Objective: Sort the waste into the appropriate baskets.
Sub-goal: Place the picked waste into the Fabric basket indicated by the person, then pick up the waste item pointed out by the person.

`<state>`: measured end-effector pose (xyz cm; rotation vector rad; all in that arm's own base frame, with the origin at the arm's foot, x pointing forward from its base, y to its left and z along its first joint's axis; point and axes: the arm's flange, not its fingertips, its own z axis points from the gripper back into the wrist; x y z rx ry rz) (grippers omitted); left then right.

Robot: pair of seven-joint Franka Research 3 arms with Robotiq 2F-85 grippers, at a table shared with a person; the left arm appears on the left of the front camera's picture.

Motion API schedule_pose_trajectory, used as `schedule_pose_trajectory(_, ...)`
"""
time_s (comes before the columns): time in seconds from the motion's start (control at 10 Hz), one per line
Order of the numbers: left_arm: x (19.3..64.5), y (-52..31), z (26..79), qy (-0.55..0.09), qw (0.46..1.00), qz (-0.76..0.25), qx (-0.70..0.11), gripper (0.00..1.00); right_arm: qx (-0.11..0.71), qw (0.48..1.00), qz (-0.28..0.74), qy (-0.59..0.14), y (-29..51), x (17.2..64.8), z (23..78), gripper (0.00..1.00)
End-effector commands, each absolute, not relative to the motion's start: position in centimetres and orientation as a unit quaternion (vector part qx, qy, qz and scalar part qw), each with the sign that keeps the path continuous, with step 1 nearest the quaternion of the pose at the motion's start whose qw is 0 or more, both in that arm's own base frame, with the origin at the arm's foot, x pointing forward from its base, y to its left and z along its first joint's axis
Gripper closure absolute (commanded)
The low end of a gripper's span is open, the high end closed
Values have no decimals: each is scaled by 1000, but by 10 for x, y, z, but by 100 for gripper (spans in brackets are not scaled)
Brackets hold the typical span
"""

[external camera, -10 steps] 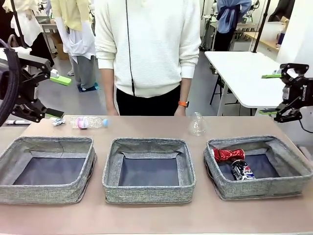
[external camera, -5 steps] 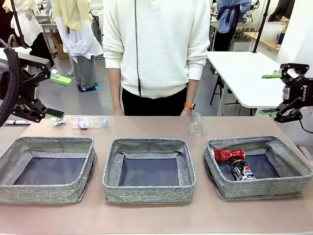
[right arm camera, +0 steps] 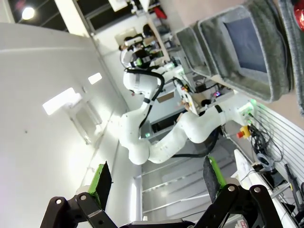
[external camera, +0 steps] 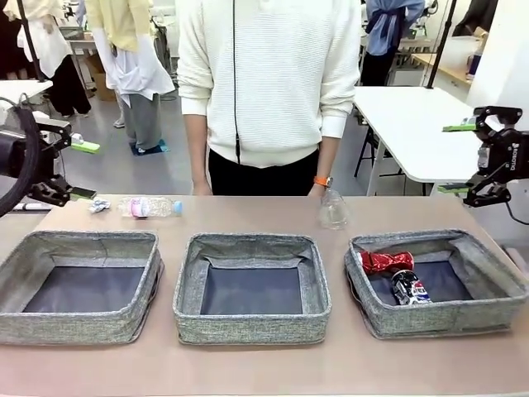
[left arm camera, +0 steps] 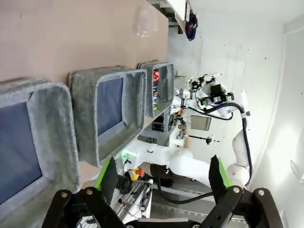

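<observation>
Front view puts my left gripper (external camera: 83, 169) raised at the left edge of the scene, over the far left corner of the table (external camera: 248, 364), jaws spread wide with nothing between the green pads. My right gripper (external camera: 456, 159) hangs raised off the right end, beyond the right basket (external camera: 430, 318), likewise spread and empty. Both wrist views confirm open fingers with no item between them. Working outward, the right basket holds the red can (external camera: 386, 261) and, just nearer, the Pepsi can (external camera: 407, 288), close together by its left wall; I judge that part of the sort complete. The middle basket (external camera: 248, 241) and the left basket (external camera: 83, 240) show bare dark lining. Three items lie unsorted on the far strip of the table. The paper wad (external camera: 99, 205) and, just to its right, the clear bottle (external camera: 149, 206) on its side sit beyond the left basket, near my left gripper. The clear plastic container (external camera: 333, 208) stands beyond the gap between the middle and right baskets. A person's hand (external camera: 321, 186) is just beside that container; contact cannot be determined. Assessment: two of five items binned, three outstanding, neither gripper engaged. I judge the left gripper best placed for the wad or bottle.
</observation>
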<state>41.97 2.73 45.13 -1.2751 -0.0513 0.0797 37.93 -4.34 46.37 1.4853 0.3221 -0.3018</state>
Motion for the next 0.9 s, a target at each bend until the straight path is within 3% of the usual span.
schedule_pose_trajectory(0.0, 411, 15, 470, -35, 790, 37, -611, 0, 674, 713, -136, 139, -42, 382, 466, 0)
schedule_pose_trajectory(0.1, 420, 27, 451, -24, 803, 37, -595, 0, 674, 713, -136, 139, -42, 382, 466, 0)
schedule_pose_trajectory(0.8, 420, 27, 451, -24, 803, 37, -595, 0, 674, 713, -136, 139, -42, 382, 466, 0)
